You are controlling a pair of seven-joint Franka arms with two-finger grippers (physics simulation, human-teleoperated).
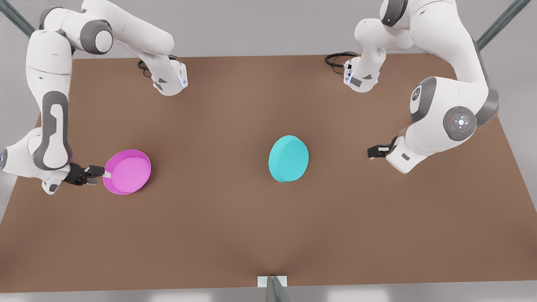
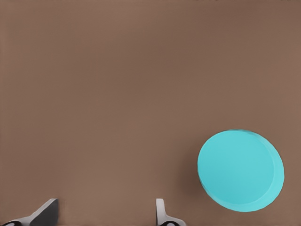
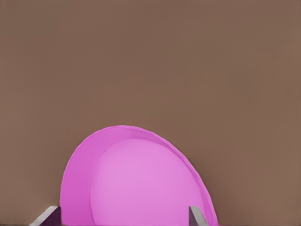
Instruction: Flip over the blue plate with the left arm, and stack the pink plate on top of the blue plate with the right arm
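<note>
Tool of the right arm (image 1: 97, 173) straddles the rim of the round magenta-pink plastic plate (image 1: 127, 171) at the front view's left, forearm low and level, presumably for lifting. Across the brown worktop (image 1: 218, 226), the round turquoise plastic plate (image 1: 288, 158) lies bottom-up (apparently flipped), left tool (image 1: 371, 152) well apart. Left wrist view: fingers (image 2: 162, 214) spread wide, gripping nothing. Right wrist view: fingers (image 3: 196, 217) flank the magenta plate, unclosed.
</note>
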